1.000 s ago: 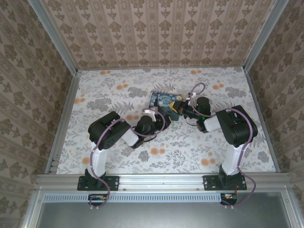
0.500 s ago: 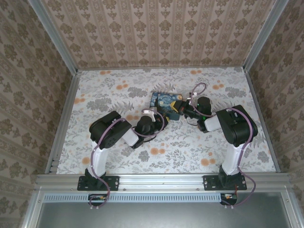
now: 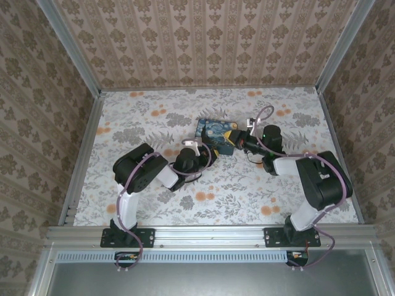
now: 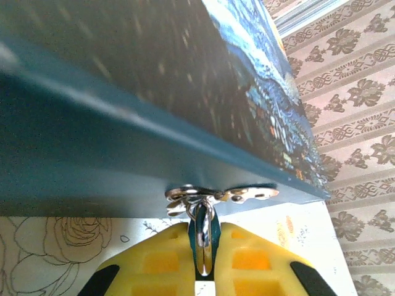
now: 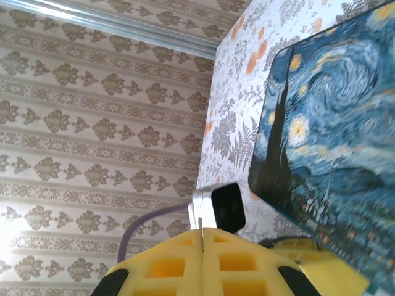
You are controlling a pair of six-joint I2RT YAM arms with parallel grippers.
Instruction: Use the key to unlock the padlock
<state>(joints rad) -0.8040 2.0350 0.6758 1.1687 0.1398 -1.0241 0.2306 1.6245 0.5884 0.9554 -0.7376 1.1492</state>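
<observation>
A tiny silvery padlock (image 4: 205,243) hangs by its shackle from the metal hasp (image 4: 217,195) on the blue night-sky tin's (image 4: 123,98) side. My left gripper (image 4: 203,227) is shut on the padlock, its yellow fingers (image 4: 154,262) pressed on both flat sides. From above, the left gripper (image 3: 208,150) sits at the near edge of the tin (image 3: 213,131). My right gripper (image 5: 202,233) is shut, with a thin metal sliver, the key (image 5: 200,222), poking out of the seam. From above, the right gripper (image 3: 237,141) stands at the tin's right corner.
The tin lies mid-table on the floral cloth (image 3: 185,111). Patterned walls (image 3: 203,43) and aluminium rails (image 3: 80,154) enclose the table. The left wrist's camera block (image 5: 224,206) stands just beyond the right fingertips. Open room lies at the far left and near right.
The right arm has swung its elbow out to the right and lower, while its gripper stays by the tin's corner. The left gripper has barely moved.
</observation>
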